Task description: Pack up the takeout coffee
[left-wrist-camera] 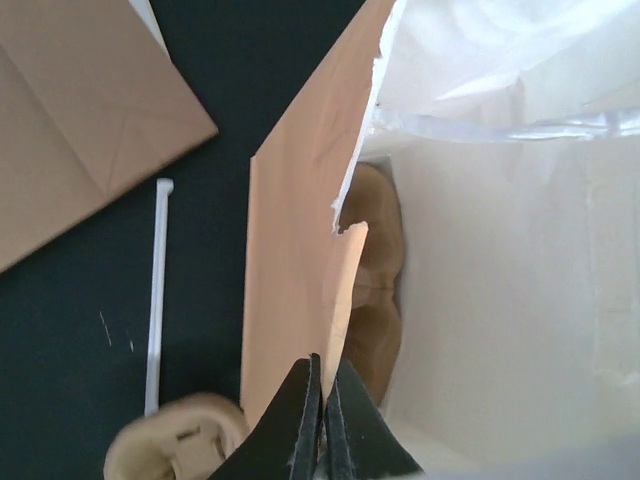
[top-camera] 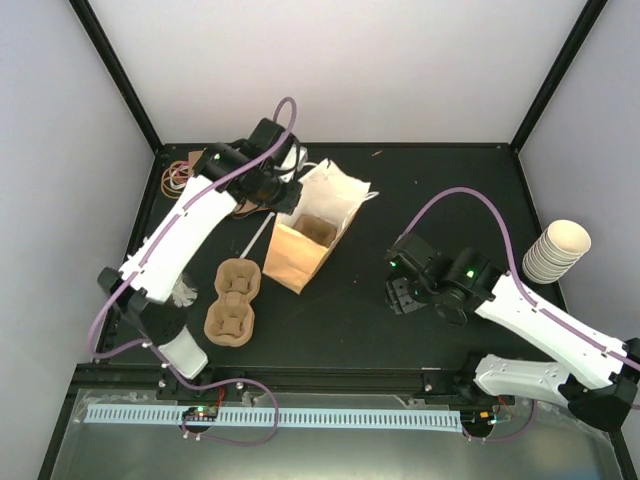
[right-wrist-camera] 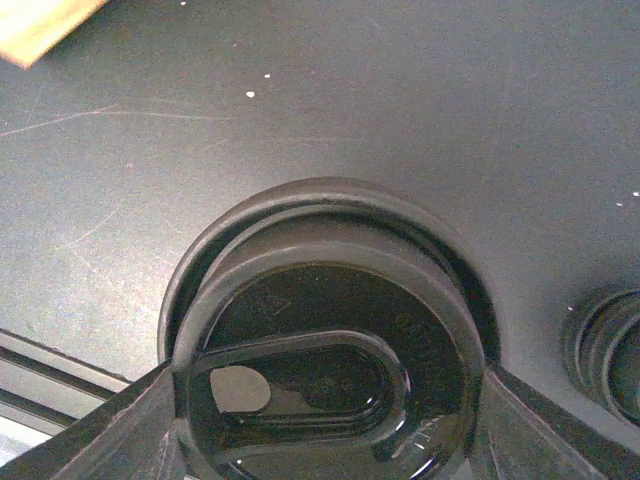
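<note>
A takeout coffee cup with a black lid is up in the air over the black table, and my right gripper is shut on it, one finger pressing each side of the lid. A second black-lidded cup stands just to its right. In the top view the right gripper is right of centre. My left gripper is shut on the left wall of the open brown paper bag. A pulp cup tray sits inside the bag. The left gripper reaches the bag from the back left.
A second pulp tray lies left of the bag, with a white straw next to it. A flat brown bag lies nearby. A stack of cream paper cups stands at the right edge. Rubber bands lie at the back left.
</note>
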### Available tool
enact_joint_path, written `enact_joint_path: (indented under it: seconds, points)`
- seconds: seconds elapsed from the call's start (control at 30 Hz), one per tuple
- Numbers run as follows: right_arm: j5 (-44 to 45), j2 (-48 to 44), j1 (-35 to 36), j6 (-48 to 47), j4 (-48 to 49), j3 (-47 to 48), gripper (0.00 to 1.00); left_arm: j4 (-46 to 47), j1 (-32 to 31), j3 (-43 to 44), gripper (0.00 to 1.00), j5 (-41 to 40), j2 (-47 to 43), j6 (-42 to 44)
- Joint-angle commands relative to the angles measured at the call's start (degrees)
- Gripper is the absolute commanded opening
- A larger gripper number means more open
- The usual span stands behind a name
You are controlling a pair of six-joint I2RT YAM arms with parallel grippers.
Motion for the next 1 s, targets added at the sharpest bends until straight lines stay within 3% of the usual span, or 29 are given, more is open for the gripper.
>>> enact_joint_path:
  seconds: [0.0, 0.2, 0.57, 0.97]
  points:
    - [4.4, -1.8, -0.4, 2.2, -4.6, 3.6, 0.69, 3.8, -0.7, -8.3, 0.02, 3.5, -8.3, -0.7]
    - [9.8, -2.3, -0.4, 4.0, -7.7, 7.4, 0.69, 9.2, -1.0, -18.6, 0.02, 6.0, -16.5, 0.2]
    - [21.4, -0.1, -0.4, 3.5, -10.8, 17.9, 0.68, 12.1, -1.8, -25.5, 0.02, 12.1, -25.5, 2.6]
    - [25.5, -0.8, -0.4, -4.6, 0.2, 28.0, 0.66, 11.2, -3.7, -30.5, 0.02, 11.7, -29.0, 4.7]
